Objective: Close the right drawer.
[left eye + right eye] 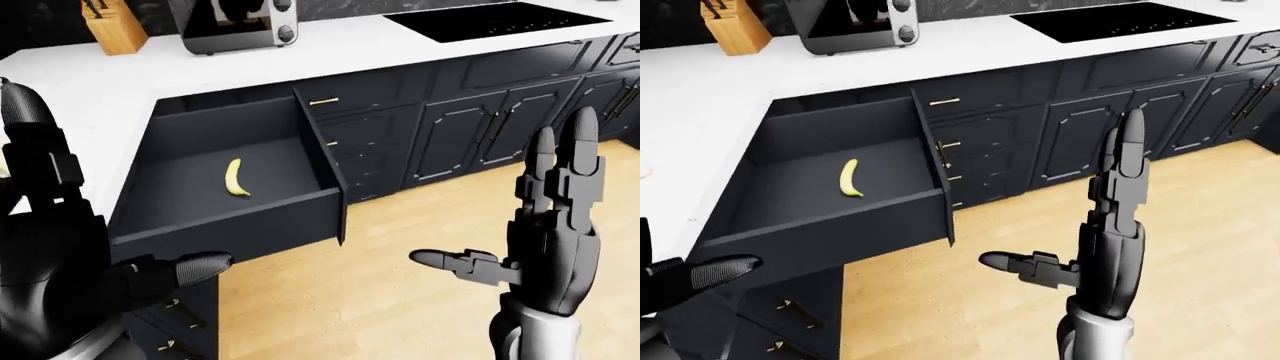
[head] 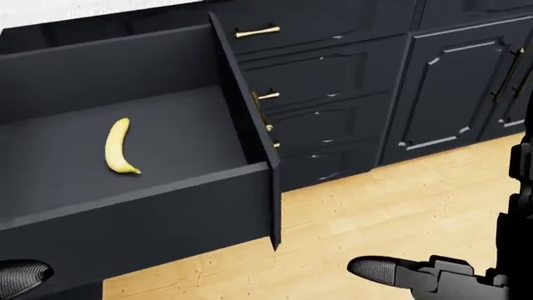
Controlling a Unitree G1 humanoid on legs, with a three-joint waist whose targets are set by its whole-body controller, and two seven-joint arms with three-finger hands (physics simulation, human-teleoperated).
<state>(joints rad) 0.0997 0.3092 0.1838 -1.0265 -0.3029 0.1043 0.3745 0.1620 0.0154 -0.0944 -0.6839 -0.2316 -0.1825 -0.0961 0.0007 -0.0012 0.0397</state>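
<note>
One banana (image 2: 119, 147) in one open drawer (image 2: 150, 212).

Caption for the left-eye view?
Open drawer holding a banana; both hands, left hand and right hand, open, touching nothing.

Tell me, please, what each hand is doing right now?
Left hand: open, empty, beside the drawer.
Right hand: open, empty, fingers upright.
</note>
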